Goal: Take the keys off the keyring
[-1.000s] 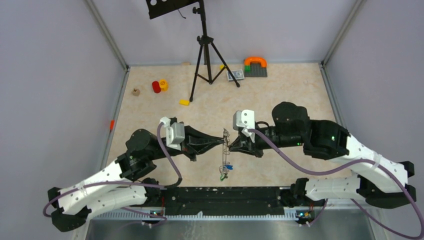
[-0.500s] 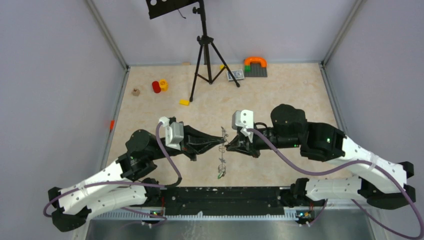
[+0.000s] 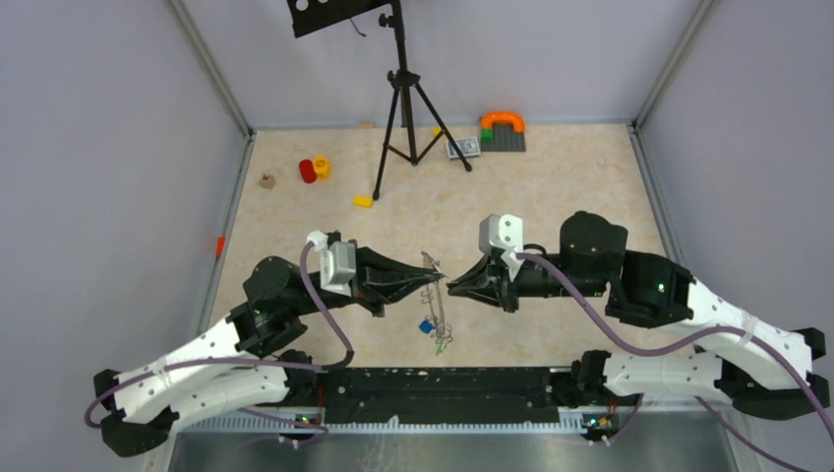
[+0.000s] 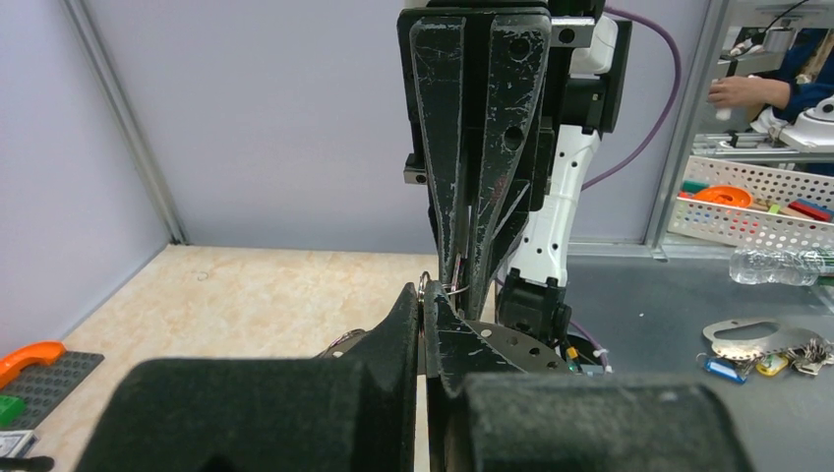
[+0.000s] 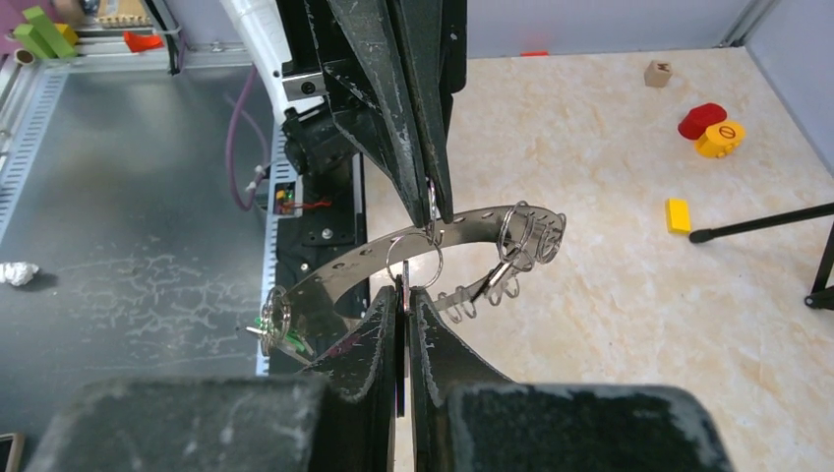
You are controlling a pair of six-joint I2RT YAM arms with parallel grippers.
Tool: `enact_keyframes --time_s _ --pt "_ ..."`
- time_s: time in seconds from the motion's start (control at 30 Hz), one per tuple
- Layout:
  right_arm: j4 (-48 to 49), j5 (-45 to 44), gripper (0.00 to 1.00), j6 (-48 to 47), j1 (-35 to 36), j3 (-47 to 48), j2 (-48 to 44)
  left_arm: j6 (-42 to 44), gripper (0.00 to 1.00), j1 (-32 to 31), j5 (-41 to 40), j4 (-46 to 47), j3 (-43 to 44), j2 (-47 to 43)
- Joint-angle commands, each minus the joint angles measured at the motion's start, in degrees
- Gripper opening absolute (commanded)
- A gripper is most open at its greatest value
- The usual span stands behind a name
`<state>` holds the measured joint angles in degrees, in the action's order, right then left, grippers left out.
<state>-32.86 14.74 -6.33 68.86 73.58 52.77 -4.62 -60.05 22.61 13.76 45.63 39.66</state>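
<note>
The left claw (image 3: 431,278) is pressed together on the rim of the keyring (image 5: 339,270) and holds it above the bench (image 3: 551,187) at the centre of the top view. The keys (image 3: 443,338) and a blue tag (image 3: 425,325) hang below. The right claw (image 3: 454,287), just to the right, is pressed together. Its tips meet a small wire loop (image 5: 413,264) on the keyring, but a grip cannot be confirmed.
</note>
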Motion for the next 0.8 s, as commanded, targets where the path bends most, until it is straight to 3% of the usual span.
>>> enact_keyframes --time_s 0.0,0.77 --pt "1.4 1.1 0.00 0.9 0.5 0.8 -0.6 -0.8 0.00 0.1 -1.3 5.3 0.4 -1.9" --pt "0.9 2.2 0.00 -2.0 0.4 4.0 6.3 -8.4 0.00 0.1 3.7 15.7 -2.3 1.1"
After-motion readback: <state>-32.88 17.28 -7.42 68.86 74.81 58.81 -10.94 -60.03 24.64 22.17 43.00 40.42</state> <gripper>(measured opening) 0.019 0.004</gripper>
